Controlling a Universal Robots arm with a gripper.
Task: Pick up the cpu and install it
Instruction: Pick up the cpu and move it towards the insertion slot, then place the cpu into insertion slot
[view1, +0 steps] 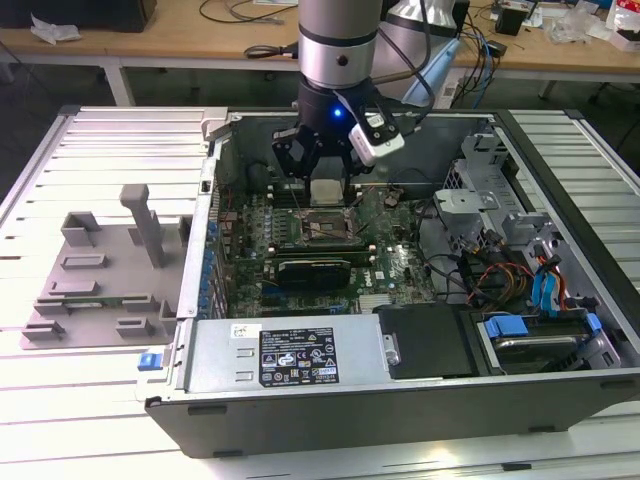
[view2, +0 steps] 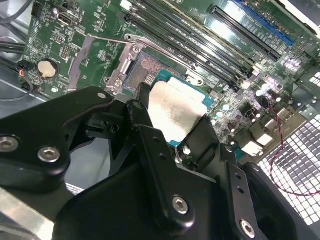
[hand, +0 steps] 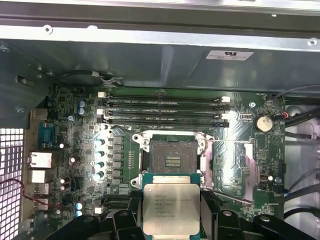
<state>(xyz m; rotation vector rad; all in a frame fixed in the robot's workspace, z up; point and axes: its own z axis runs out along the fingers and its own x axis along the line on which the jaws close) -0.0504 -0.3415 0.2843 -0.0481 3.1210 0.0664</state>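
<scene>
CPU (hand: 171, 202) handling looked like a matter of care rather than strength. We judged it light, stiff and thin, with a smooth metal lid that could slide under a loose pinch and an underside of contacts that should not be touched. The sensible hold is on two opposite edges of its green board, and that was the hold we saw. The gripper (hand: 171, 220) was clenched on the chip from either side, with the silvery lid facing up between the black fingers (view2: 150, 135).

In the exterior view the CPU (view1: 327, 190) hung in the gripper (view1: 325, 180) inside the computer case (view1: 400, 400), above the motherboard (hand: 65, 130) and clear of it. The socket (hand: 172, 155) lay open beneath the tool and a little ahead of the fingertips. Its metal load plate (hand: 230, 165) was swung aside, and the memory slots (hand: 165, 107) sat further ahead.

Several things we could not settle. The chip's underside was hidden, and so were the spots where the fingers met its edges. Its nearest edge to the wrist was cut off in the first wrist view. In the second wrist view the CPU (view2: 175, 107) covered part of the socket (view2: 145, 67), so the alignment of keys and notches was hard to read. We also could not tell how much gap remained between chip and socket.
</scene>
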